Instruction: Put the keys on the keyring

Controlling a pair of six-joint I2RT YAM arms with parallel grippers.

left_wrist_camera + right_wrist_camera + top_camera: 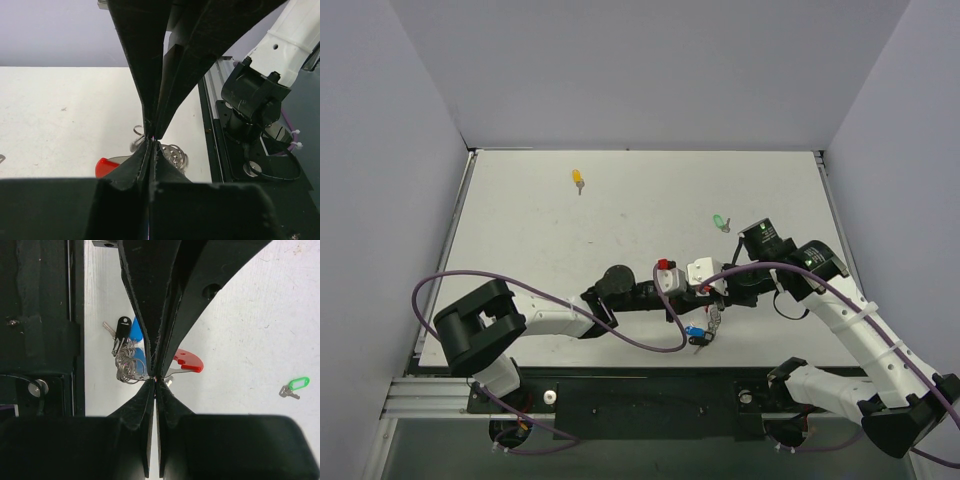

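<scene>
The black fingers (142, 75) of the left gripper (151, 137) fill its wrist view, clenched tip to tip; coils of the small silvery wire keyring (172, 154) with a round red plastic tag (106, 165) show on both sides of the tips, so the wire is pinched between them. The right gripper (156, 376) is clenched as well, grasping the same keyring (127, 366); in its wrist view the wire coils bunch on one side of the tips and the red tag (189, 360) sticks out on the other. A small silver key with a black plastic head (121, 330) already hangs from the coils, with a blue plastic piece (136, 331) just beside it.

From above, both arms meet over the near edge of the white table (620, 220), right of centre, and the keyring (715, 316) sits just below their tips. The small silver key with a green plastic head (721, 222) lies loose farther back, near the right gripper; the small key with a yellow plastic head (578, 180) lies far back on the left, well apart from everything else.
</scene>
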